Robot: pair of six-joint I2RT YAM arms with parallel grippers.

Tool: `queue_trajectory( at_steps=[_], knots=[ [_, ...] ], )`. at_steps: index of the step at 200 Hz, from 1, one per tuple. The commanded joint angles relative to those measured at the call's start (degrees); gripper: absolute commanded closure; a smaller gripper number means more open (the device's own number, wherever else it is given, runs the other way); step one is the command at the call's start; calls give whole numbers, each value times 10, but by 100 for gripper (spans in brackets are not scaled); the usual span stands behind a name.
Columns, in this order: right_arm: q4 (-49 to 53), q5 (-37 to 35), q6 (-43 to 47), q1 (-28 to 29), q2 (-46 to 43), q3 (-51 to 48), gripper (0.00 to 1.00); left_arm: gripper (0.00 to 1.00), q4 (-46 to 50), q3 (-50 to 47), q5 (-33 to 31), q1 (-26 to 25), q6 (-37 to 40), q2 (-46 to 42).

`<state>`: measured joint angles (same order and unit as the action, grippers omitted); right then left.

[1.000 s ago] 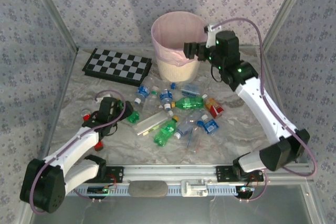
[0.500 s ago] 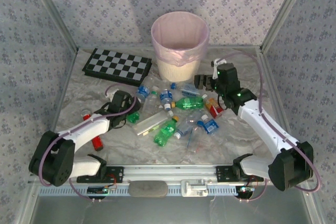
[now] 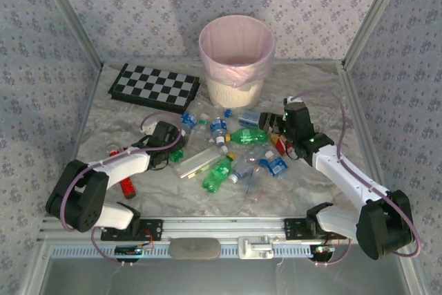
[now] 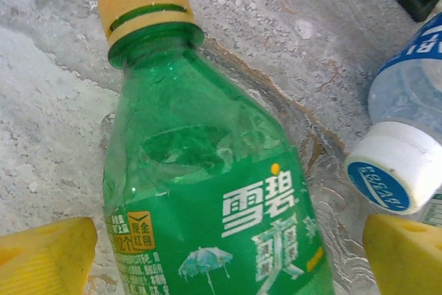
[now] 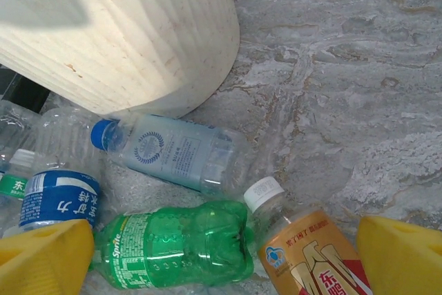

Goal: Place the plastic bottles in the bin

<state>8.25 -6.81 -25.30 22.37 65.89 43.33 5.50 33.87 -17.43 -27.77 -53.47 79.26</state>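
One bin (image 3: 205,48) sits top centre, pink liner over its rim. The plastic bottles (image 3: 248,136) are heaped mid-frame on the table (image 3: 318,91). Overhead I count three green, one red-orange labelled bottle (image 5: 311,253), and at least five clear blue-labelled ones; the tangle is too tight for a sure count. The left jaws stand apart, astride a yellow-capped green bottle (image 4: 207,198) with a gap on either side. A white-capped clear bottle (image 4: 390,170) lies just right of it. The right jaws are apart too, over the red-orange one, with a Sprite bottle (image 5: 179,246) beside it. One checkerboard (image 3: 155,86) lies upper left, near the bin. Bare table runs along the right edge and lower centre.
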Motion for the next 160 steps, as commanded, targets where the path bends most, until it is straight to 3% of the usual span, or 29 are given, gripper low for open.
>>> queue_trajectory(
  at_steps=[1, 34, 51, 92, 160],
  knots=[
    [-5, 12, -15, 1, 10, 23, 1, 7, -21, 9, -6, -3, -13, 15],
    [-4, 20, -18, 1, 31, 35, 1, 28, -33, -1, -6, -3, -14, 20],
    [-11, 23, -18, 2, 32, 34, 1, 34, -37, -10, -13, -3, -13, 14],
    [-10, 23, -17, 1, 33, 34, 1, 42, -42, -28, -32, -3, -12, -17],
    [-9, 26, -20, 0, 39, 36, 1, 44, 11, 0, -72, -3, 58, -135]
  ],
)
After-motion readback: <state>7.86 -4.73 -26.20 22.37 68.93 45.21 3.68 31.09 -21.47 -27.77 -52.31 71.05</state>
